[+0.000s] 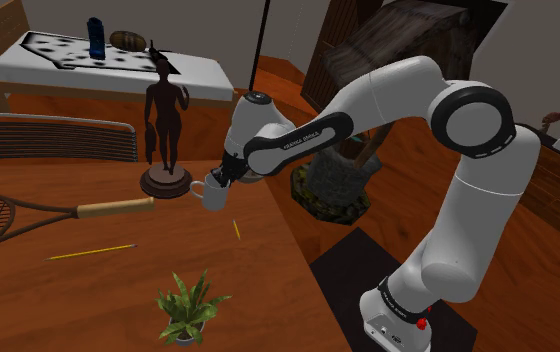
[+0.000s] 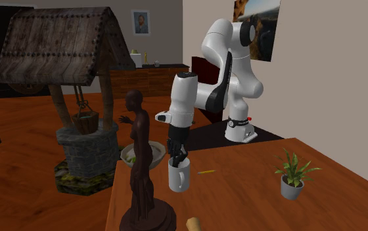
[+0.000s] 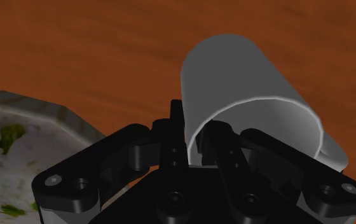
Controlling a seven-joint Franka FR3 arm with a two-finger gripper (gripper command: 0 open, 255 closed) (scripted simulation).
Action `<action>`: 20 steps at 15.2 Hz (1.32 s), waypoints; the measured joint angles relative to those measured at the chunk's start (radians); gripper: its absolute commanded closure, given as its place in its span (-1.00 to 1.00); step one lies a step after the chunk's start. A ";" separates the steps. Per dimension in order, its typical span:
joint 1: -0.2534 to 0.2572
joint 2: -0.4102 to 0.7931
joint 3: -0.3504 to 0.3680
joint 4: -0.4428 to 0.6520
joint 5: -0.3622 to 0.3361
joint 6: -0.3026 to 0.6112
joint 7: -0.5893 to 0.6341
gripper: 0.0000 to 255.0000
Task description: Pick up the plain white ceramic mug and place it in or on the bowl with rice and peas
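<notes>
The arm folds at the elbow with its wrist pointing down. The gripper [image 2: 178,159] has its jaws clamped on the rim of the white mug [image 2: 179,177], near the rice bowl [image 3: 11,146].

The white mug [image 2: 178,176] stands upright, handle out to one side (its rim pinched in the gripper [image 3: 190,130]). Close beside it sits the pale bowl [image 2: 127,155] of rice and green peas.
</notes>
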State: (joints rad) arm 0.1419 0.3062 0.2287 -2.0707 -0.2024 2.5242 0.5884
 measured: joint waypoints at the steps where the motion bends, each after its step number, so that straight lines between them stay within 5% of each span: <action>1: 0.000 0.000 0.000 0.000 0.000 0.000 0.000 1.00; 20: -0.016 -0.124 0.025 0.065 0.068 -0.183 -0.053 1.00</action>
State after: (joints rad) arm 0.1260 0.1820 0.2536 -2.0059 -0.1348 2.3415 0.5358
